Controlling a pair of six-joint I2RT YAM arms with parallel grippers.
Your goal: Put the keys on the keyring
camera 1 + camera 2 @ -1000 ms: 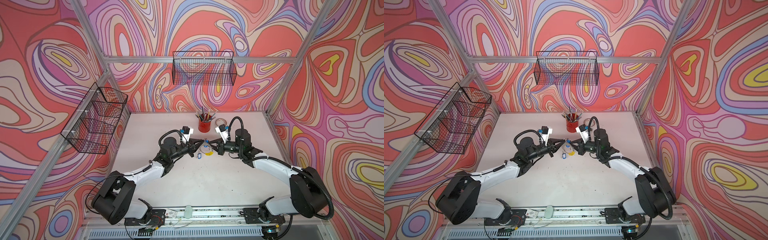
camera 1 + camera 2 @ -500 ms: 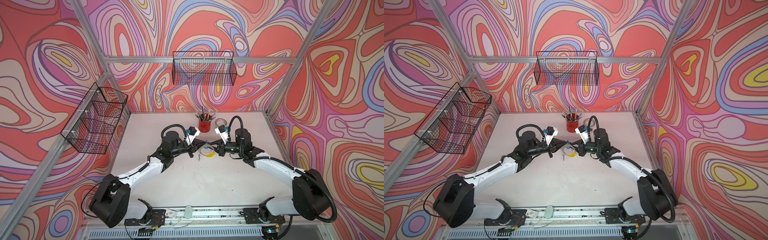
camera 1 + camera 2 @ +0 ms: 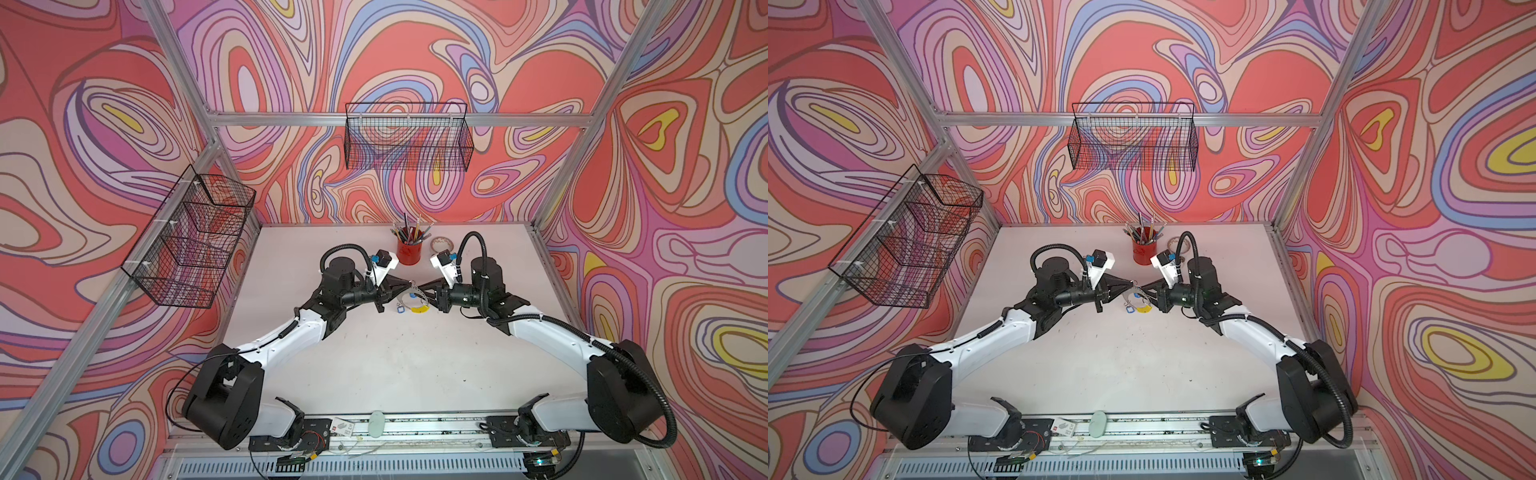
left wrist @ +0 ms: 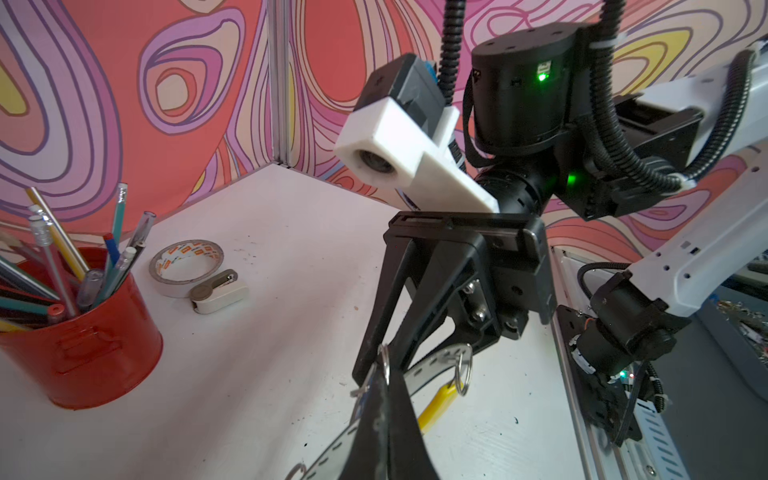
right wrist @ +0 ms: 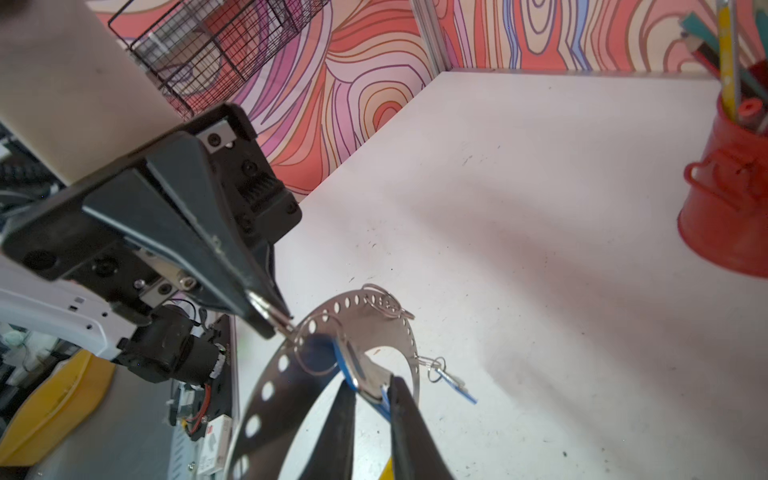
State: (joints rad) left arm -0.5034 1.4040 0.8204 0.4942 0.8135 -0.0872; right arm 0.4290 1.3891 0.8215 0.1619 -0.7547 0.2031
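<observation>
The keyring (image 3: 405,300) (image 3: 1128,300), a perforated silver hoop with a yellow segment (image 4: 436,405), is lifted over the middle of the table between both grippers. My left gripper (image 3: 411,284) (image 4: 384,374) is shut on a small split ring beside the band (image 5: 374,316). That ring carries a key with a blue tag (image 5: 353,368). The key lies between the parted fingers of my right gripper (image 5: 372,388) (image 3: 419,287). A second blue-tagged key (image 5: 451,380) (image 3: 401,308) hangs from the hoop on its own small ring.
A red cup of pencils (image 3: 409,251) (image 4: 83,332) stands behind the grippers. A beige tape roll (image 3: 440,242) (image 4: 187,259) and a small white tool (image 4: 218,293) lie beside it. Black wire baskets hang on the left wall (image 3: 191,237) and the back wall (image 3: 409,141).
My left gripper has turned a little, and its tips still meet the right gripper's at the keyring. The right gripper's fingers, shut before, have parted.
</observation>
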